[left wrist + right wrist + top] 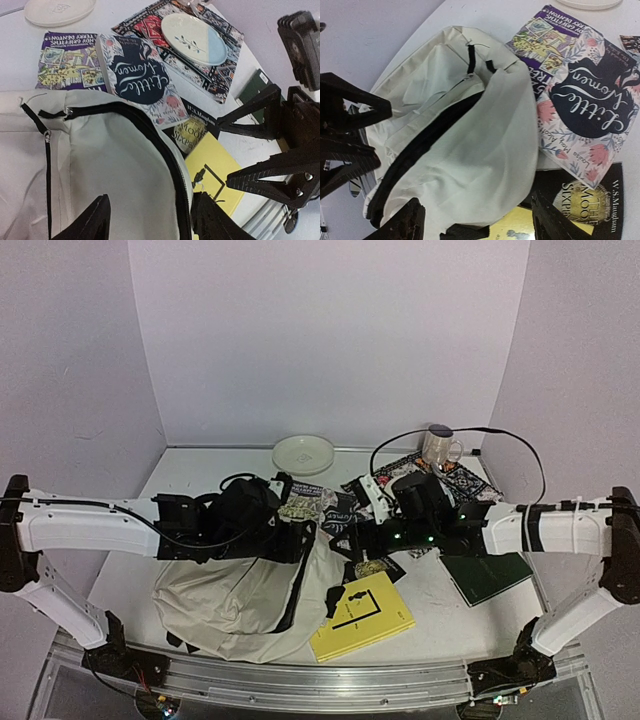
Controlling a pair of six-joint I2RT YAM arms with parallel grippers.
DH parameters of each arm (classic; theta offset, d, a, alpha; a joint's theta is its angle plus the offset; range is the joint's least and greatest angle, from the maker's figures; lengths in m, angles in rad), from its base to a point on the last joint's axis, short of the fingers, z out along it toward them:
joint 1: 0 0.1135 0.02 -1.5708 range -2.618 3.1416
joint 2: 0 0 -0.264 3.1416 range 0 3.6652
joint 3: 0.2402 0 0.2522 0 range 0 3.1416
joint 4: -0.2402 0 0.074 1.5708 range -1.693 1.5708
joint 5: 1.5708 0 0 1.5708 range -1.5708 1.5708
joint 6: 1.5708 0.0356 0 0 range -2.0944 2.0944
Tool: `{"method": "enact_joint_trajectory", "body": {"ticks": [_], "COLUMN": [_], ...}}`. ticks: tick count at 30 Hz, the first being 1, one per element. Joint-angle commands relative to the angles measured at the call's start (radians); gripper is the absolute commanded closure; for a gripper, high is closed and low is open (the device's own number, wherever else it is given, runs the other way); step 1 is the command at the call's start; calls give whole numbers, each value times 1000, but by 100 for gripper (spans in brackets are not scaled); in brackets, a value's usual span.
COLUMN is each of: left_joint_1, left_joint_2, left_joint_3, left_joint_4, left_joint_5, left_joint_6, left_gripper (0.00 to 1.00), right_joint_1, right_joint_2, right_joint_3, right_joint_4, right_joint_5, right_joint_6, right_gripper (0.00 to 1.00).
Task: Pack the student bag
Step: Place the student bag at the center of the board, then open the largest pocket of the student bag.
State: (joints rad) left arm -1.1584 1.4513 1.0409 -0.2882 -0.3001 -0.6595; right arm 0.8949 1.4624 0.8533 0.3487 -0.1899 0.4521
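On the table (440, 625), near left, the student bag (240, 595) lies slumped. The left gripper (150, 220) and the right gripper (477, 220) hover over it, jaws spread, holding nothing. Best to pinch opposite sides of the zipper (172, 165), widening the mouth toward the Little Women book (140, 82).

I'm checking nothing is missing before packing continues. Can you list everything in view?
cream fabric backpack: one, off-white, front left
floral Little Women book: one, navy and pink, beside backpack's top
purple paperback: one, purple, partly under the Little Women book
yellow book: one, yellow, front centre
black Moon and Sixpence book: one, black, beside yellow book
dark green book: one, green, front right
patterned cloth placemat: one, multicoloured, rear right
oval plate: one, white and pale blue, on placemat
round plate: one, white, rear centre
glass mug: one, clear, rear right
left gripper: one, black, open above backpack
right gripper: one, black, open above backpack
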Motion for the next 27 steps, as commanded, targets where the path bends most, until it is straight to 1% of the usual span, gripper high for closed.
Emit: {"method": "enact_joint_trajectory", "body": {"ticks": [1,5,7,8,10,13,18,21,23,27], "left_joint_1": [-1,-3,-2,-3,-2,-2,1,7,11,18], "left_joint_2": [-21,4,17,25,32,17,-52,-90,-108,-152], "left_joint_3": [-31,-43,-47,-47,-44,-50,-76,-88,-83,-62], "left_joint_4": [0,0,-7,-16,-39,-69,-139,-167,-191,-232], "left_joint_5": [158,218,212,203,188,156,73,37,16,-20], "left_joint_6": [-23,-32,-33,-34,-32,-33,-48,-51,-45,-27], "left_gripper": [36,33,33,34,42,57,82,95,97,98], "right_joint_1": [33,53,61,64,68,70,70,71,71,70], "right_joint_2": [-14,23,46,57,74,100,131,152,173,234], "right_joint_3": [-20,-6,8,13,20,23,26,33,39,61], "right_joint_4": [56,78,80,82,88,91,91,91,91,87], "right_joint_5": [15,8,9,9,10,12,24,34,44,66], "right_joint_6": [58,66,66,67,69,70,74,73,75,78], "right_gripper": [26,25,25,25,24,24,23,23,23,24]}}
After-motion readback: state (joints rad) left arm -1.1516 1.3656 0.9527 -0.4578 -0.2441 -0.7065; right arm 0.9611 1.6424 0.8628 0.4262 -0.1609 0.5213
